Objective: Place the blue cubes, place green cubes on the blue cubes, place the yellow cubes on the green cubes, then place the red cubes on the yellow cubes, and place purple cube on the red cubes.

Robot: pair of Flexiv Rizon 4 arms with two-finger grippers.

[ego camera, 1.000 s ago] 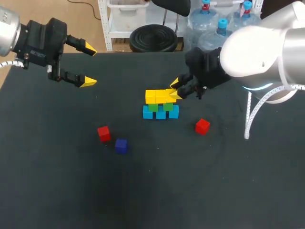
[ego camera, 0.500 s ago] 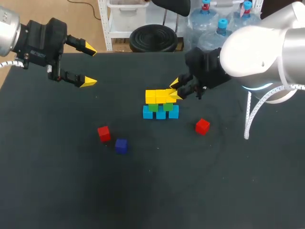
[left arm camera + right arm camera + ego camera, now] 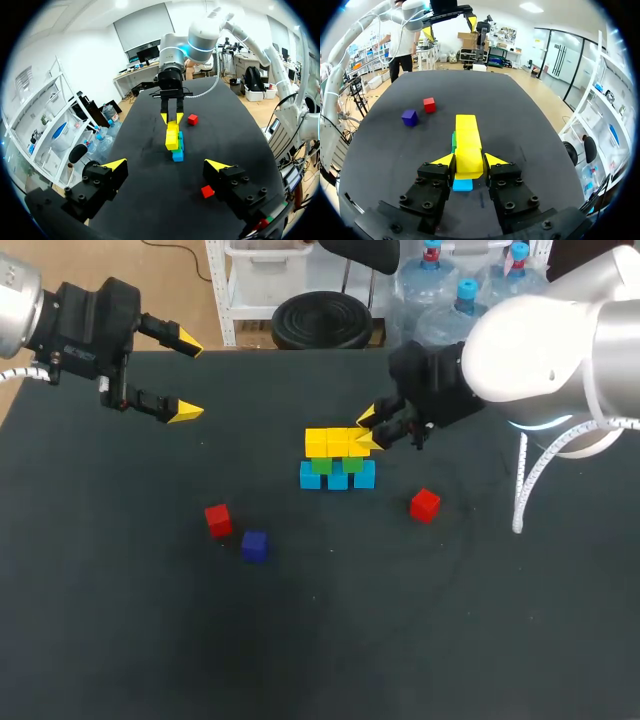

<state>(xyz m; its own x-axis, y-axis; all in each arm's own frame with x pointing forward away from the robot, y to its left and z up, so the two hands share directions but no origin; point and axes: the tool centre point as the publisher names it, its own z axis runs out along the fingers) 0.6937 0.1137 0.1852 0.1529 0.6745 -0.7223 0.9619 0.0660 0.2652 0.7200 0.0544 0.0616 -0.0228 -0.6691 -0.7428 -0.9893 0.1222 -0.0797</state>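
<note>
— How far along is the stack?
— Small blue plastic cubes (image 3: 337,477), green cubes (image 3: 322,465) and yellow cubes (image 3: 328,441) sit layered mid-surface, toward the far edge. The right jaws pinch the end yellow cube (image 3: 468,161). The left jaws hang spread near the far left corner.
— What's left?
— Two red cubes (image 3: 218,520) (image 3: 425,504) and the purple cube (image 3: 254,546), all loose. No legible writing.

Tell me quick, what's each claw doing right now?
Left claw: open, holding nothing.
Right claw: closed on a yellow cube.
</note>
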